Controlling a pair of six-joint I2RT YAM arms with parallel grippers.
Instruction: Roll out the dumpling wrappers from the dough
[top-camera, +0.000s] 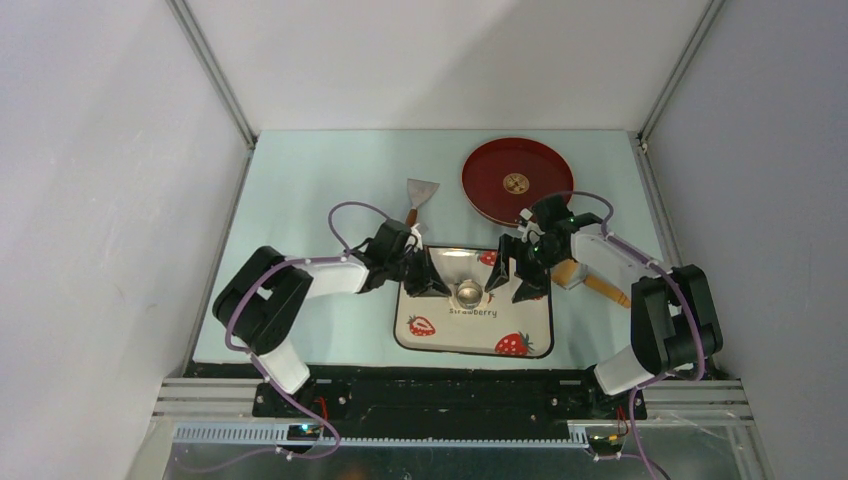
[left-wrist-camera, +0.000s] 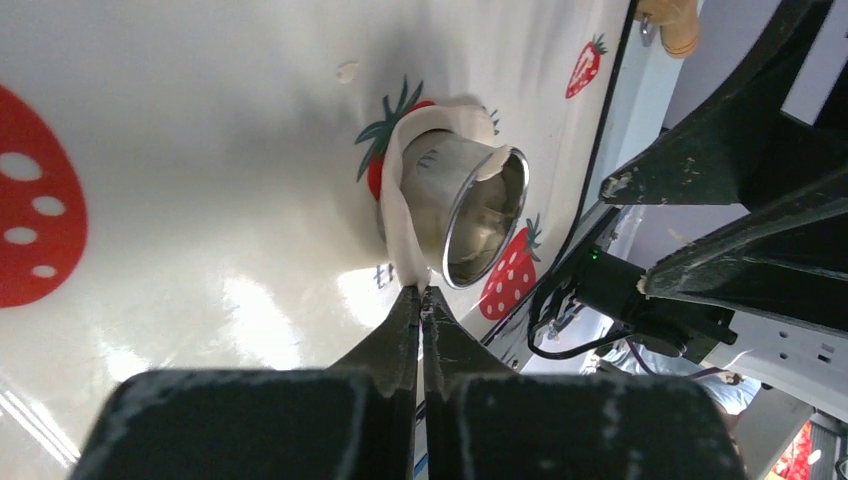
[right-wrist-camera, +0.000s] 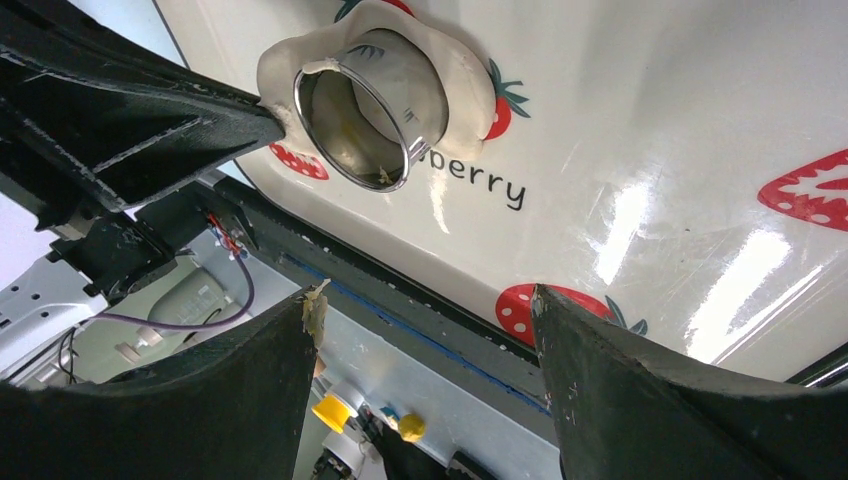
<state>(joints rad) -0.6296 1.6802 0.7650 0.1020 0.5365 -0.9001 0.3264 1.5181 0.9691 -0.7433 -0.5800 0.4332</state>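
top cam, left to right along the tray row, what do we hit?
left gripper, pinched shut on the dough → metal cutter ring → right gripper, open → wooden rolling pin. Tray, scraper and red plate overlap these, so they are left out.

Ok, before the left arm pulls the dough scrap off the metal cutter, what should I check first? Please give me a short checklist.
1. Left claw shut on the dough edge: ok.
2. Right claw open, apart from the cutter: ok.
3. Dough rings the cutter on the tray: ok.
4. Something holds the cutter down: not ok, nothing does.
5. Dough inside the cutter is cut free: cannot tell.
6. Room on the red plate: ok, no wrapper there.
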